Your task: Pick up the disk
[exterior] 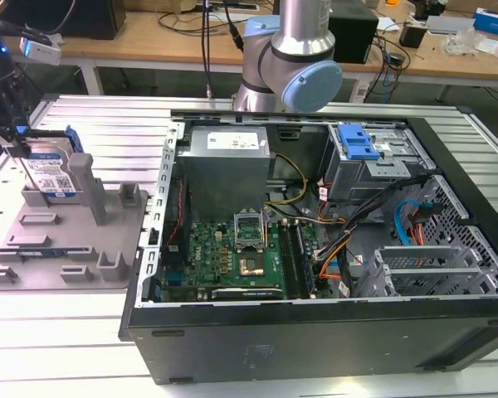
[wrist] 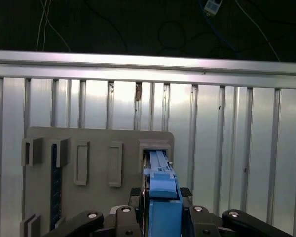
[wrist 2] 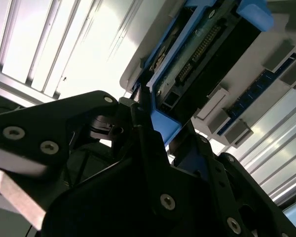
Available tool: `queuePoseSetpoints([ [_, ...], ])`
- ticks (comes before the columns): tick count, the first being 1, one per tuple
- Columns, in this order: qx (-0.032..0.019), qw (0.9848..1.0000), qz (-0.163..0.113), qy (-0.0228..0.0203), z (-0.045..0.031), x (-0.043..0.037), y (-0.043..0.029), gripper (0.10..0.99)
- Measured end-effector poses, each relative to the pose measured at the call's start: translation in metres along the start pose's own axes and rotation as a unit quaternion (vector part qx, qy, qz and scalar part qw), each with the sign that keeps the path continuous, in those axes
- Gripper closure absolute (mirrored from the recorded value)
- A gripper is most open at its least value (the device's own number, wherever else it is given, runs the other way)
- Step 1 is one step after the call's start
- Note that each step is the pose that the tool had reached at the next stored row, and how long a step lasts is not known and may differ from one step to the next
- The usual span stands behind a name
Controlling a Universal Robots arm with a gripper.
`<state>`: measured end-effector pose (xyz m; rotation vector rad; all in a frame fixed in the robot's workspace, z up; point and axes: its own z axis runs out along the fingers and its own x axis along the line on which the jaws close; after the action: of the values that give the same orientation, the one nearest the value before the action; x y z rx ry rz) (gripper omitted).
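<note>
Gripper [wrist: 162,200] jaws are clamped on the disk [wrist: 157,160], squeezing its blue side rails from both sides. The disk stands upright on edge in a slot of the grey fixture [wrist: 98,158], on the fixture's side away from the open computer case [exterior: 315,249]. The case sits just beside the fixture.

Matt plastics on bright ribbed metal
The disk [exterior: 50,172] has a silvery metal body, a paper-like label and smooth blue plastic rails; the fixture [exterior: 66,240] is matt grey plastic; the table [exterior: 66,352] is ribbed, shiny metal; the case [exterior: 315,342] is matt black metal; the gripper [wrist: 162,195] is matt black with bright screws.
</note>
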<state>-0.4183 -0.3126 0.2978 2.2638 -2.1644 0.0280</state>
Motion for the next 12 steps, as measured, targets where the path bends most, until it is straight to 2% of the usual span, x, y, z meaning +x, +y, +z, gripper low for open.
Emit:
queuePoseSetpoints([
  [12, -0.0001, 1.0, 0.0, 0.0, 0.001, 0.0, 0.0, 0.706],
])
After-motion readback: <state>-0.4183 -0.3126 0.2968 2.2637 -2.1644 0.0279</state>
